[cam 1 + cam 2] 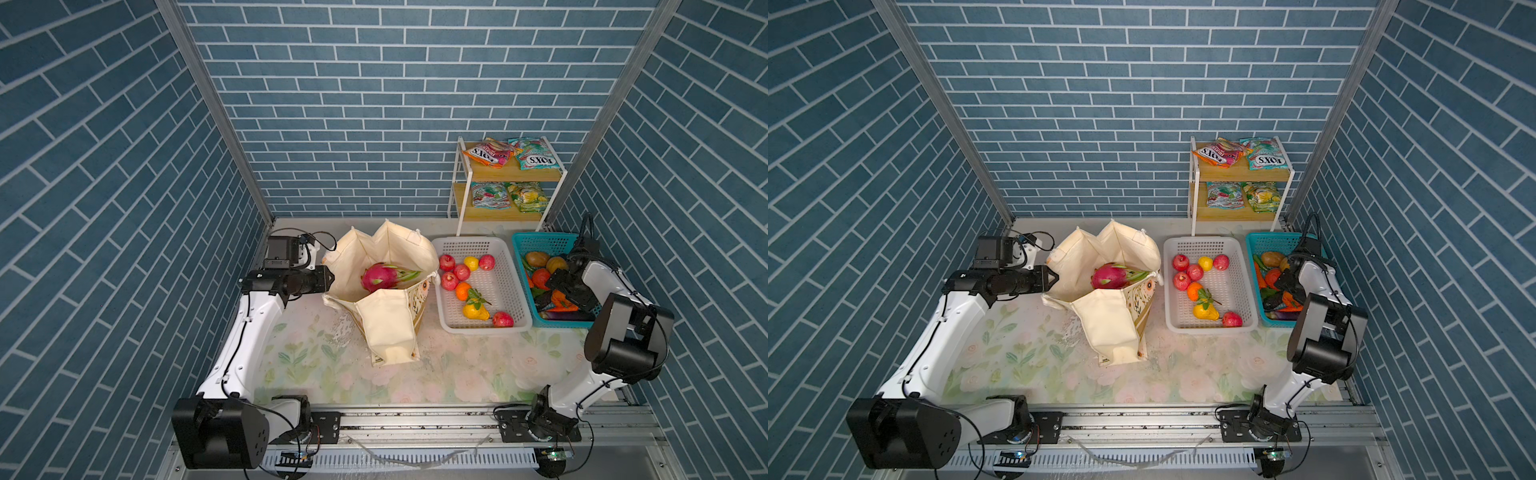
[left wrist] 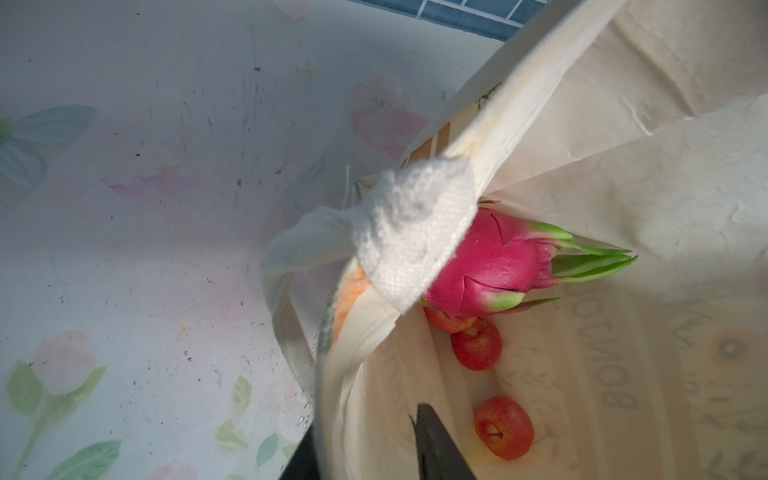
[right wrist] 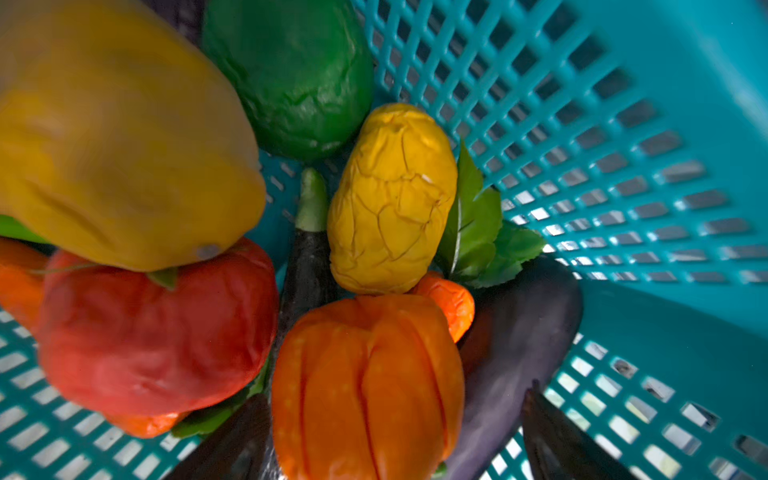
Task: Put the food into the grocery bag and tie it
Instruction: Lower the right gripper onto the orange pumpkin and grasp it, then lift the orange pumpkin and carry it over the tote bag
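While my left claw point(image 1: 331, 278) is pinching the left rim of the grocery bag point(image 1: 388, 332), I am holding its mouth wide so food can drop straight in. In the left wrist view the canvas wall is running between my 2 fingers point(image 2: 438, 444), so that claw is clamped on the bag.

The bag is standing on the floral table point(image 1: 457, 374), just left of the white basket point(image 1: 469, 240). It is already carrying the dragon fruit point(image 1: 380, 277), with at least 2 red apples point(image 2: 476, 345) lying lower down inside.

My right claw point(image 3: 395, 392) is hanging inside the teal basket point(image 1: 540, 243), jaws spread wide apart and gripping nothing, with the orange pepper point(image 3: 365, 386) sitting between the tips. I am judging that pepper as my next pick, since it is lying on top of the pile.

Room is looking tight here. The red pepper point(image 3: 153, 328) is crowding 1 side, a dark aubergine point(image 3: 519, 332) is lying along the other, and the mesh wall is rising close beyond it. Lifting straight up is looking like the cleanest way out.

After that I am reckoning on crossing over the white basket toward the bag, where the far flaps are standing tall and the side toward that basket seems lower. The white handle point(image 2: 415, 224) is flopping over the rim near my left claw, so I am planning to aim for the middle of the opening.
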You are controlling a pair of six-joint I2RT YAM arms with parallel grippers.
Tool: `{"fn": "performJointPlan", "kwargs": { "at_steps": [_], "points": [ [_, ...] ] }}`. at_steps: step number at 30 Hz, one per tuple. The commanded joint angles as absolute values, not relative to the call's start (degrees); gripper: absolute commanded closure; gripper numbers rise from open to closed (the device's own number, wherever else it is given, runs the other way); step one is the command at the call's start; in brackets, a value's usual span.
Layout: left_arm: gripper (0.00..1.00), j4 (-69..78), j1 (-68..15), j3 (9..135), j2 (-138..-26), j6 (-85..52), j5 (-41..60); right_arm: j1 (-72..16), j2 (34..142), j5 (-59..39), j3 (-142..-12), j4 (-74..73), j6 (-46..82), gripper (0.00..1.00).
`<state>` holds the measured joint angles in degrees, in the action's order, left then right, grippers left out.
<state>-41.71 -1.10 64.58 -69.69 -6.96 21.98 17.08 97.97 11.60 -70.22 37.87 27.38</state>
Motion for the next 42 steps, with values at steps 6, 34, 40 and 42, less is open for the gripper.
{"fn": "performJointPlan", "kwargs": {
  "at_steps": [6, 34, 40, 42],
  "points": [
    [0.64, -42.7, -1.2, 64.2, -68.9, -6.9, 22.1, 18.5, 98.6, 9.7, -68.6, 36.3, 26.8, 0.22],
    [0.64, -41.2, -1.2, 63.5, -68.1, -7.1, 21.8, 12.8, 68.8, -8.2, -60.3, 31.5, 33.3, 0.48],
    [0.64, -40.6, -1.2, 63.2, -67.5, -7.1, 22.0, 1.7, 66.7, -5.4, -61.6, 31.6, 31.3, 0.48],
    [0.64, -40.2, -1.2, 63.0, -67.5, -7.2, 22.2, -1.0, 65.8, -5.4, -62.4, 32.1, 31.2, 0.48]
  ]
}}
